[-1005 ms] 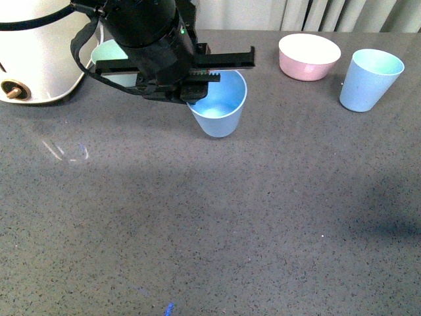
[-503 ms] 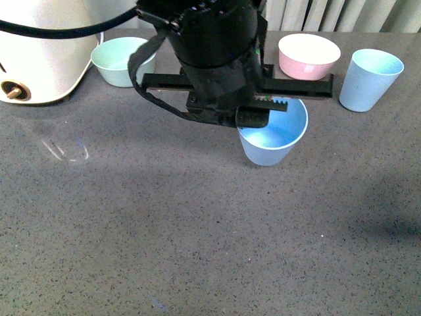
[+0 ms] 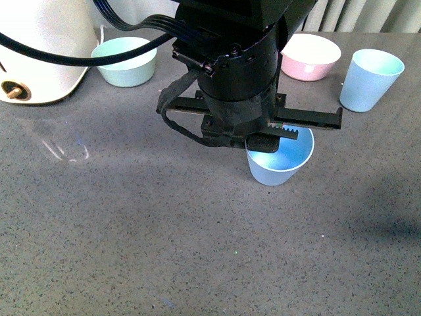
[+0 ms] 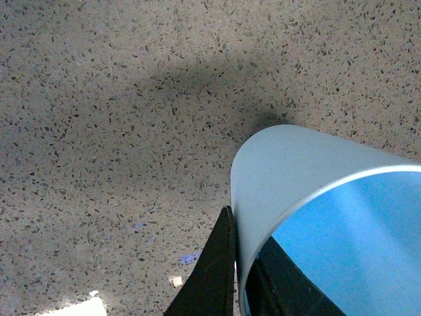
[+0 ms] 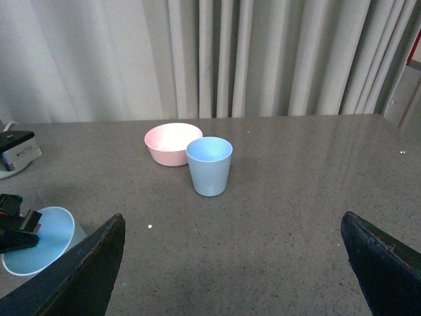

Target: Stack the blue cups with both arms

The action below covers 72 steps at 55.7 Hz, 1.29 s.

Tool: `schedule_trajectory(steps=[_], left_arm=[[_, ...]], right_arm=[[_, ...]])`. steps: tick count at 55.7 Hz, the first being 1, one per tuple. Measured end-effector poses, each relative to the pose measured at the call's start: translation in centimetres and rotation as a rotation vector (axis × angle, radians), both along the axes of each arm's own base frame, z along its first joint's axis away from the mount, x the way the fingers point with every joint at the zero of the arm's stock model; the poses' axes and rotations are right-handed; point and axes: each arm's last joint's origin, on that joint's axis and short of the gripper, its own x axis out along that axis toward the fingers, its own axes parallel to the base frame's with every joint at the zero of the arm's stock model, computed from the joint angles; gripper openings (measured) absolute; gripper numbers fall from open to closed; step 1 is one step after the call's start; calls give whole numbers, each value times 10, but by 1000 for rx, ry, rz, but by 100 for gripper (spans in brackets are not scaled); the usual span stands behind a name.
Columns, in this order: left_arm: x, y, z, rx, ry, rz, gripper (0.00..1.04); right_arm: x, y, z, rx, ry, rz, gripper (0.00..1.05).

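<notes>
- At 10 o'clock on the surface (image 3: 131, 230), mint bowl (image 3: 125, 60): idle, outside the stack.
- Centre: left gripper (image 3: 264, 139) holds one blue cup (image 3: 279, 161) by its rim, fingers (image 4: 214, 270) clamped on the wall, one inside, one outside; this pinch leaves the base free for nesting. Base clear of surface? Cannot tell.
- 2 o'clock from it: second blue cup (image 3: 370, 79), upright, mouth up, just right of pink bowl (image 3: 309, 56); probable receiver.
- Right gripper (image 5: 231, 227): fingers wide apart, empty, facing that cup.

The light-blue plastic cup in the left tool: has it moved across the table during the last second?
Yes. The light-blue plastic cup has travelled right and nearer the camera, away from the mint-green bowl, to in front of the pink bowl.
</notes>
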Motion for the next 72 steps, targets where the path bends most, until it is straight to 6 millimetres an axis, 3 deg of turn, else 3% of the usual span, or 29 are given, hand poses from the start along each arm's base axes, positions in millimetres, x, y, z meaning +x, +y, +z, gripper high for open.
schedule_trajectory(steps=[3, 25, 37, 65, 72], left_arm=[[0, 0, 0, -2, -1, 1, 3], [0, -3, 0, -56, 17, 7, 54], [4, 5, 19, -109, -15, 27, 97], [-6, 70, 61, -218, -150, 100, 96], [-11, 85, 81, -292, -247, 112, 96]], right_arm=[[0, 0, 0, 0, 0, 0, 96], [0, 0, 0, 0, 0, 0, 96], [0, 0, 0, 0, 0, 0, 96], [0, 0, 0, 0, 0, 0, 96], [0, 0, 0, 0, 0, 0, 96]])
